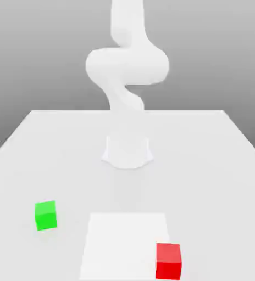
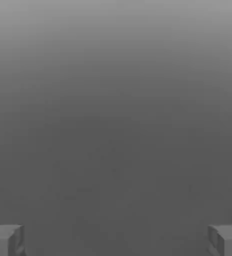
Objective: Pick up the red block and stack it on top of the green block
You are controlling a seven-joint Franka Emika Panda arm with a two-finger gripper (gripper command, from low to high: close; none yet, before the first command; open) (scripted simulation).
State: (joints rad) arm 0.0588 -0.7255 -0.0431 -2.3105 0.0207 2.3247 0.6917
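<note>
The red block [image 1: 168,260] is being shown in plain bright red, unmarked, with a darker red front face. The green block [image 1: 45,214] is being shown in plain bright green, likewise unpatterned. The tabletop [image 1: 206,164] is being rendered in pale grey-white, with a whiter square patch [image 1: 121,241] on it. The arm [image 1: 127,66] is being rendered in white. The fingers [image 2: 5,240] are being seen in mid grey against a grey gradient backdrop.

- A simulated test bench, not a lived-in room: a plain white table [image 1: 228,164] under a blank grey backdrop.
- A white robot arm [image 1: 127,66] rises from the table's middle.
- Possibly a paler square patch [image 1: 124,241] lies in front of the arm.
</note>
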